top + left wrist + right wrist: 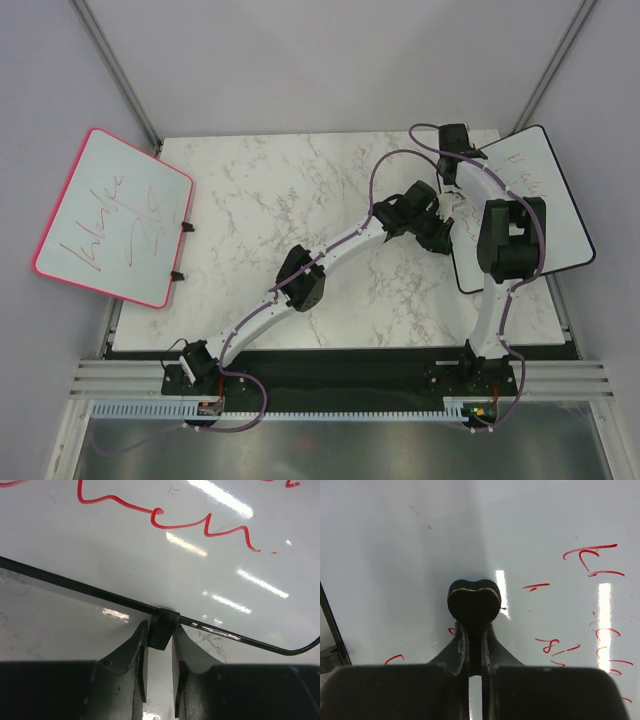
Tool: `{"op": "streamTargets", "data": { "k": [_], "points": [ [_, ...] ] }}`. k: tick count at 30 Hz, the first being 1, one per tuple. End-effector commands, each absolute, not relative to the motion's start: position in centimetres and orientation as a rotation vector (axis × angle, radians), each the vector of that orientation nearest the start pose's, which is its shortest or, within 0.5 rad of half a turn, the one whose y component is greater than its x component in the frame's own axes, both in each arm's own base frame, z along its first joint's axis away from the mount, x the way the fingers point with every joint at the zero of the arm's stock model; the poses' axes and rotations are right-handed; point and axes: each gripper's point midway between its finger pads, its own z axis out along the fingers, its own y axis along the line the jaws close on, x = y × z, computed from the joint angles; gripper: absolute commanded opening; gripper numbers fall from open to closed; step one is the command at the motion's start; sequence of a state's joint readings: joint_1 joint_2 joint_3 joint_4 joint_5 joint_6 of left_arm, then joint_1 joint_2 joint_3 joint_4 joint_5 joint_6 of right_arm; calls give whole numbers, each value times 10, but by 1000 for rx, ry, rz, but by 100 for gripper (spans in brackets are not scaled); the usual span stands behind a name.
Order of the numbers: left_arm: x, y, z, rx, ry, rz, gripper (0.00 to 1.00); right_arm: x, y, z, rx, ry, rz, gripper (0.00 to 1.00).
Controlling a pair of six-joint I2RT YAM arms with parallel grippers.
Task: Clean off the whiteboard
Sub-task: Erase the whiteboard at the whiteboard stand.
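Observation:
The whiteboard [555, 215], black-framed with red handwriting, lies at the table's right edge. My left gripper [445, 235] is at its left side. In the left wrist view this gripper [160, 632] is shut on a small black ribbed tab [164, 627] on the whiteboard's [150, 555] thin frame. My right gripper [447, 185] hovers over the board's upper left part. In the right wrist view the right gripper [475, 630] is shut on a round black eraser [473, 600] set against the whiteboard's [395, 555] face. Red marks [590, 557] lie to the eraser's right.
A pink-framed whiteboard [115, 215] with red scribbles lies off the marble table's [300, 200] left edge, two black tabs on its right side. Metal posts [115, 70] rise at the back corners. The two arms come close together over the table's right half.

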State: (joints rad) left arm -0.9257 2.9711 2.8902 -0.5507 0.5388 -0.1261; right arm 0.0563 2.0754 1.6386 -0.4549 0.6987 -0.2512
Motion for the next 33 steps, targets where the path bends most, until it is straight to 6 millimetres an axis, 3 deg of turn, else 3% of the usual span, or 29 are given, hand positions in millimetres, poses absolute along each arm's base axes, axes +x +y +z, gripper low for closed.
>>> {"op": "streamTargets", "data": {
  "k": [1,5,9,12,18,20,22,26,30,33],
  "points": [
    [346,-593,15,1100,2149,-1090,2,477,-115,105,13,2446,-982,0],
    [346,-593,15,1099,2147,-1090,2,456,-164,147,167,2372,-1170,0],
    [346,-593,15,1097,2149,-1089,2,446,-178,183,243,2304,-1170,0],
    [346,-593,14,1100,2151,-1089,2,432,-182,195,293,2274,-1201,0],
    [345,-593,13,1103,2152,-1091,2,409,-184,194,355,2271,-1218,0],
    [345,-593,14,1102,2148,-1092,2,411,-175,180,341,2307,-1131,0],
    [345,-594,14,1104,2147,-1089,2,419,-157,158,299,2356,-979,0],
    [345,-594,14,1103,2146,-1078,2,440,-120,138,181,2376,-904,0],
    [345,-594,13,1106,2146,-1078,2,462,-112,129,169,2380,-834,0],
    [344,-594,14,1107,2144,-1079,2,471,-116,136,166,2359,-874,0]
  ]
}}
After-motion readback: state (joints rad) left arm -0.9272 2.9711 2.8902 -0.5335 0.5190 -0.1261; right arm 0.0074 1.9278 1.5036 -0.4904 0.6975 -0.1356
